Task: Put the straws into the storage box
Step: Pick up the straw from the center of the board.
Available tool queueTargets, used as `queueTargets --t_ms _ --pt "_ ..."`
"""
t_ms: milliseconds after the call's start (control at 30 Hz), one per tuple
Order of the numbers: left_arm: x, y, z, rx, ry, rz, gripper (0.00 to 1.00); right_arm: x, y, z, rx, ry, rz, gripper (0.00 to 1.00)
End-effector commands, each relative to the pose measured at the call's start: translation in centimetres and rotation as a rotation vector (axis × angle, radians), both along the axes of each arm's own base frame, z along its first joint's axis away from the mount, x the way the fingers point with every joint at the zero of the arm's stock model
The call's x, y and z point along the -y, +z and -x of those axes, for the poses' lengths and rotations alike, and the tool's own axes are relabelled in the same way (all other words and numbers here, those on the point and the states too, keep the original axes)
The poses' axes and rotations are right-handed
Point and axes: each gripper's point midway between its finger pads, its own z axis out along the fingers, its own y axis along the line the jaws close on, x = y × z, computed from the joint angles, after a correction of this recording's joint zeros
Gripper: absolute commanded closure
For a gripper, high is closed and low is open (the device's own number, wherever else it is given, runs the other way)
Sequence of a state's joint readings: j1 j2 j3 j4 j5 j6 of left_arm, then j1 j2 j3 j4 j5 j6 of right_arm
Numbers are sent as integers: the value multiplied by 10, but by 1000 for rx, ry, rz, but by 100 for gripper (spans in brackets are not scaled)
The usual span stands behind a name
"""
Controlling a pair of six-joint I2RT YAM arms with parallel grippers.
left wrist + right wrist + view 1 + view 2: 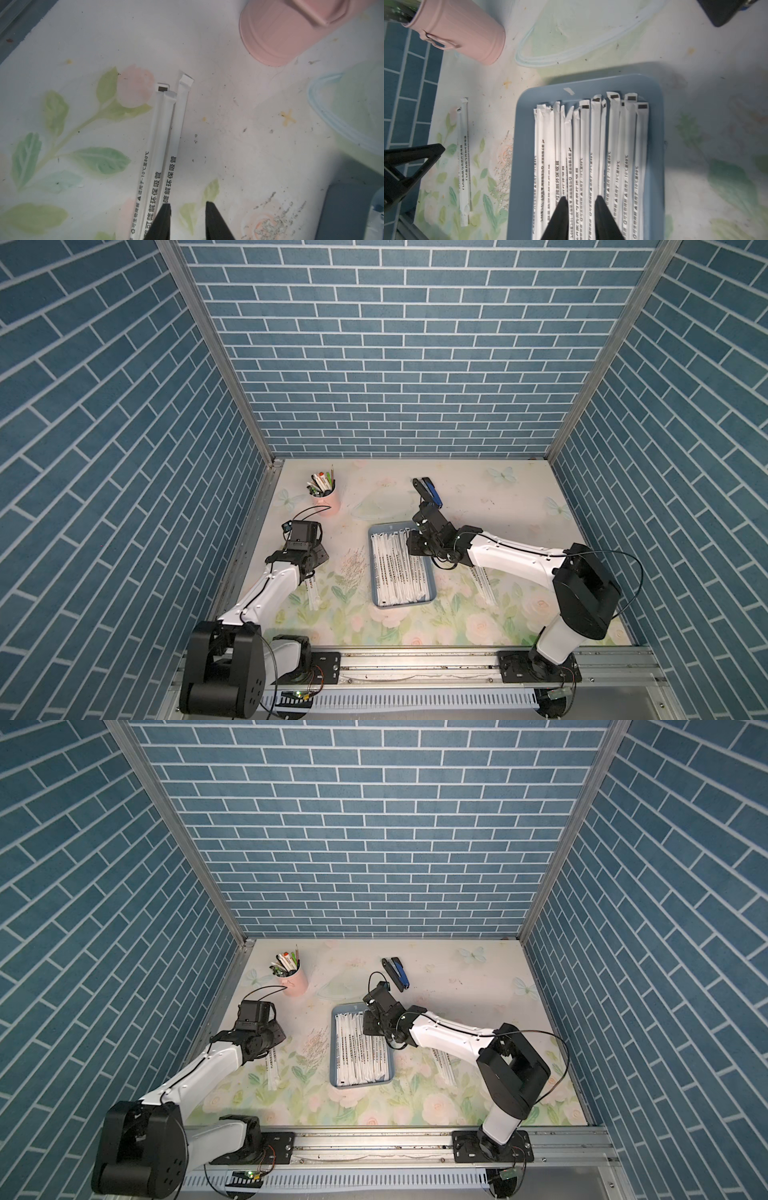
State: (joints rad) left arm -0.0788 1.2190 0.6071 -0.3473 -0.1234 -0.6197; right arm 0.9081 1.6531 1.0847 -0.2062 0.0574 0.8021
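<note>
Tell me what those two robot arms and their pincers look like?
The left arm and right arm match: smooth white shells between chunky black joints, with thin black cables looping off them. The left gripper and right gripper each have two flat black fingers that taper to a point.

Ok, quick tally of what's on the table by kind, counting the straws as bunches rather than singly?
Straw bunches: 3, one in the tray, two loose, one either side of it
Tray: 1
Pink cup: 1
Stapler: 1
Total: 6
</note>
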Motion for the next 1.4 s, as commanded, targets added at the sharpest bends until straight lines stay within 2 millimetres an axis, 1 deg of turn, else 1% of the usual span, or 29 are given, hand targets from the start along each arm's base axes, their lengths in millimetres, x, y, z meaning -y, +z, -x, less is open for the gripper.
queueTargets --t_ms 0,133,367,900,1100,1367 --pt "-2 -2 0 -46 -25 -20 68 12 8 -4 57 3 -3 76" --pt "-5 -11 3 -91 -31 -43 68 21 5 -2 58 -9 -14 76" --pt "-7 -24 5 -146 -51 -67 67 25 1 -1 56 -13 -22 76" --pt "-6 -42 6 -195 -71 -71 67 28 1 -3 54 -22 -27 76" --pt "-5 -47 7 -212 -79 -72 71 29 2 -3 56 -27 -32 76" --pt "3 -52 10 -228 -99 -60 85 33 6 -4 66 -43 -34 76"
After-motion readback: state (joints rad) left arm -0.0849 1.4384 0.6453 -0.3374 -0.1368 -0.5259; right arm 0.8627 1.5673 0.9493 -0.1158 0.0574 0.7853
